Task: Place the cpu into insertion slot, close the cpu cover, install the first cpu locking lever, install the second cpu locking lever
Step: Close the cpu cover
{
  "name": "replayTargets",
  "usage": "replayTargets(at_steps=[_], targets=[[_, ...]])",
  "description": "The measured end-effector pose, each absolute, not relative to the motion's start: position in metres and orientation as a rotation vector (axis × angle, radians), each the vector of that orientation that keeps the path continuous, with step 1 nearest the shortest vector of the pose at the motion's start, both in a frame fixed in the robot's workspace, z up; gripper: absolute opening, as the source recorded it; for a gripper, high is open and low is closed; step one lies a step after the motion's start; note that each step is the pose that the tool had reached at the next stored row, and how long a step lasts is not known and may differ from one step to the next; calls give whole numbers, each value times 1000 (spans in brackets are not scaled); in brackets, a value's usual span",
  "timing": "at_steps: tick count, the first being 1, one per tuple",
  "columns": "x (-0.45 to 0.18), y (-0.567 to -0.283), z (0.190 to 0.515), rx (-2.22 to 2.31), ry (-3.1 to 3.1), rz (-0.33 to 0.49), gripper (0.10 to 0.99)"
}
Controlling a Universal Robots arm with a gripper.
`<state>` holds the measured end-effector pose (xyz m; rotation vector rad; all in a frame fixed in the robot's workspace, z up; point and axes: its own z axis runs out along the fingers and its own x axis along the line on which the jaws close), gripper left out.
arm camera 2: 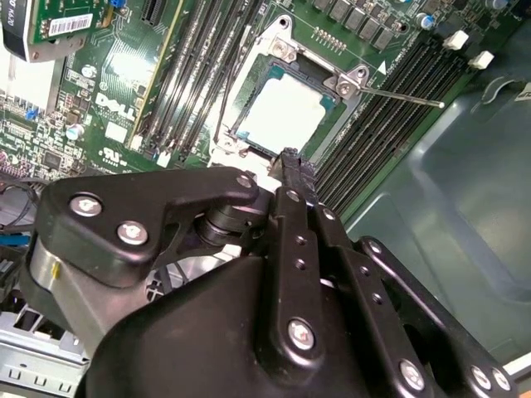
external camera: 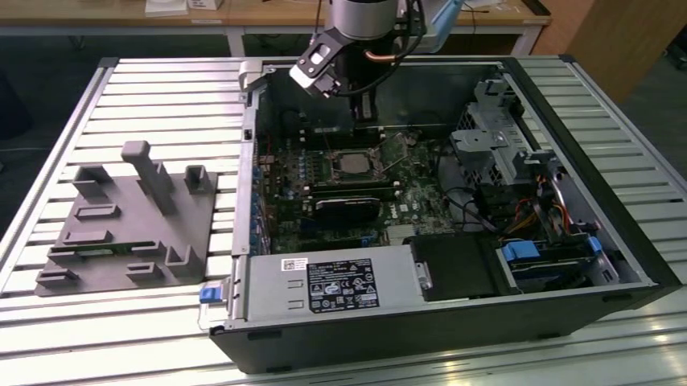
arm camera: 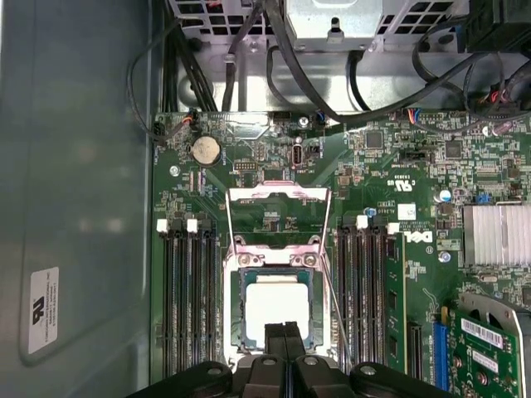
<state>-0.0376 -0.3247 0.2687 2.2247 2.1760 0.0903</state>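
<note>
You will find the cpu [external camera: 352,164] mid-frame in the exterior view, seated in the insertion slot [arm camera: 230,308], with the cpu cover [arm camera: 278,192] raised. Your jaws are closed, empty, tips in the air, clear of the cpu.

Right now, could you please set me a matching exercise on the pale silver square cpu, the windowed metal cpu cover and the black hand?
Things:
1. pale silver square cpu
2. thin windowed metal cpu cover
3. black hand

States:
A. swung open, lying off the socket
B. fingertips together, holding nothing
C. seated in the square insertion slot

Pairs: 1-C; 2-A; 3-B
</note>
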Motion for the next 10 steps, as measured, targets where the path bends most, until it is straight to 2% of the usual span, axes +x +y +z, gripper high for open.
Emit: replayTargets(at_steps=[10], targets=[[-31, -325, 269, 2225, 2176, 90, 106]])
